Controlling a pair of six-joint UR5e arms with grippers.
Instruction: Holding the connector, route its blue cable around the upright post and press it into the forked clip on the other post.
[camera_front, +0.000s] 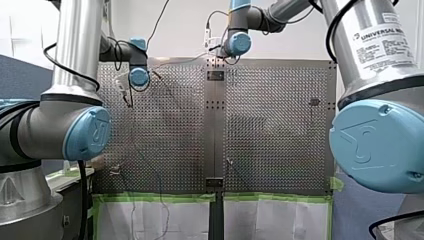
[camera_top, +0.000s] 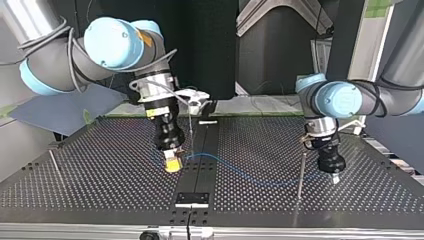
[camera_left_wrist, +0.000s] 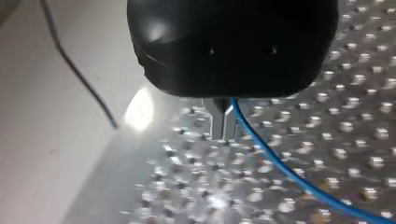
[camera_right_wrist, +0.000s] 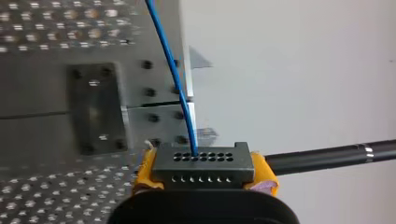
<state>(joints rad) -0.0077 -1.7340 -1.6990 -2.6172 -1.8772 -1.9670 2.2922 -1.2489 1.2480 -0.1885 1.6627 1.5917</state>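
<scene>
My right gripper (camera_top: 172, 165), with yellow pads (camera_right_wrist: 145, 170), is shut on a dark grey connector (camera_right_wrist: 203, 161) with rows of small holes. A blue cable (camera_right_wrist: 175, 79) leaves the connector and lies in a loose curve (camera_top: 240, 172) across the perforated plate toward my left gripper (camera_top: 334, 177). In the left wrist view my left gripper (camera_left_wrist: 223, 130) has its metal fingers shut, and the blue cable (camera_left_wrist: 280, 165) runs out from their base. A thin upright post (camera_top: 300, 172) stands close beside my left gripper. A second post (camera_top: 55, 162) stands at the top view's left. I cannot make out which one is forked.
A dark joint strip with a bolted plate (camera_top: 192, 198) runs down the middle of the perforated table (camera_front: 270, 130). A dark rod (camera_right_wrist: 327, 156) juts out beside the right gripper. Green tape (camera_front: 160, 197) edges the table's near side. Thin black wires (camera_front: 160, 210) hang there.
</scene>
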